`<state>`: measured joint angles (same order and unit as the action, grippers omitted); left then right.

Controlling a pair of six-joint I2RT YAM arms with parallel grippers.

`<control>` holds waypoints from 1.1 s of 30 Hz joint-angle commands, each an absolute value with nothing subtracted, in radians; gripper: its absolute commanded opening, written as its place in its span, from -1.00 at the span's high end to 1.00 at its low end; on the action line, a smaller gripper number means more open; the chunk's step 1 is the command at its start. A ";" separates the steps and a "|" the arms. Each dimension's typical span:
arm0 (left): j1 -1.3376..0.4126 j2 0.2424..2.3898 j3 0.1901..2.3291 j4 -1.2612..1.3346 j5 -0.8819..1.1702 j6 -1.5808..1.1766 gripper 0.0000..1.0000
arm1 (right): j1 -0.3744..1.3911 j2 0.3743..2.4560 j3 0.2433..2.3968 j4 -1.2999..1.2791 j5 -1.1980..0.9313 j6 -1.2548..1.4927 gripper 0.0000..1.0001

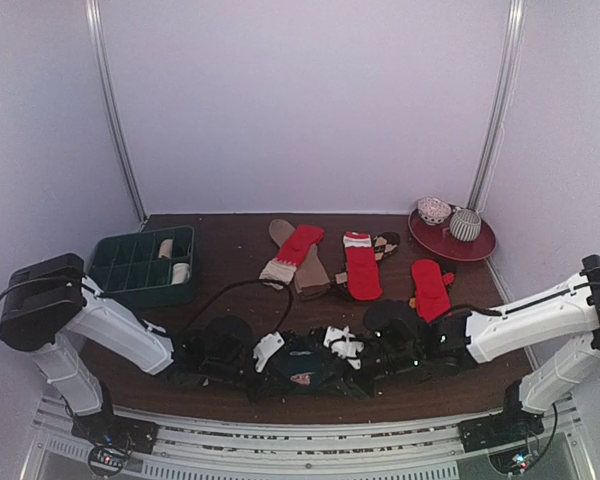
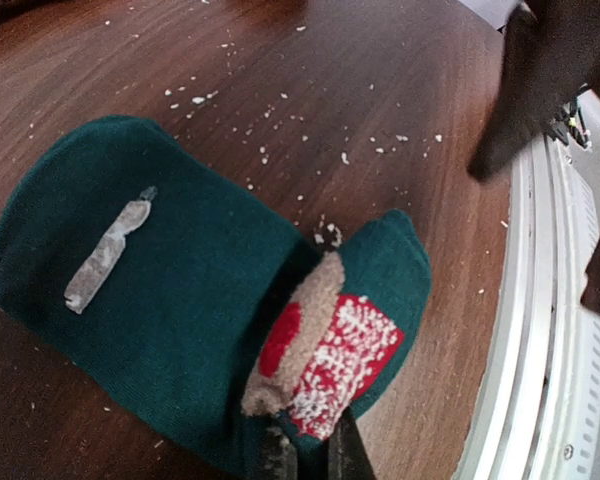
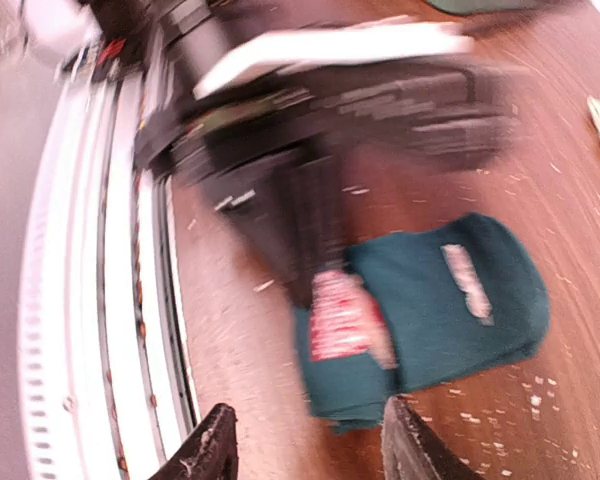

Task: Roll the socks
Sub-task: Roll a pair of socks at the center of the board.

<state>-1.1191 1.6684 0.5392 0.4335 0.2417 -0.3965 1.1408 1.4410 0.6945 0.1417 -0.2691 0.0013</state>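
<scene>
Note dark teal sock (image 2: 170,300) flat on worktop (image 2: 380,60), just beside front rail (image 2: 540,330); rail-side end folded over, red patch (image 2: 340,365) up. Record left gripper (image 2: 310,455) fingers clenched on fold, probably pinning roll start. Record right gripper (image 3: 305,445) fingers released, empty, hovering rail-side of sock.

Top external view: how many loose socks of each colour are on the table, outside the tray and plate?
Red socks: 3
Brown socks: 2
Teal sock: 1
Total: 6
</scene>
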 commanded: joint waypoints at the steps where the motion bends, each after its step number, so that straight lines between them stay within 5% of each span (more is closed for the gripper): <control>1: -1.106 1.727 0.528 0.217 0.316 -0.444 1.00 | 1.261 1.469 0.623 0.299 0.014 -0.162 0.00; 18: -1.104 1.744 0.528 0.239 0.362 -0.441 1.00 | 1.319 1.693 0.659 0.365 0.127 -0.247 0.09; 25: -1.104 1.695 0.518 0.262 0.381 -0.413 1.00 | 1.306 1.759 0.650 0.391 0.090 -0.162 0.52; 28: -1.104 1.628 0.513 0.256 0.324 -0.373 0.44 | 1.277 1.742 0.637 0.393 -0.014 -0.073 0.64; 31: -1.104 1.530 0.486 0.293 0.274 -0.318 0.18 | 1.219 1.726 0.636 0.359 -0.186 0.033 0.69; 33: -1.105 1.454 0.455 0.358 0.244 -0.276 -0.18 | 1.172 1.740 0.658 0.301 -0.302 0.115 0.70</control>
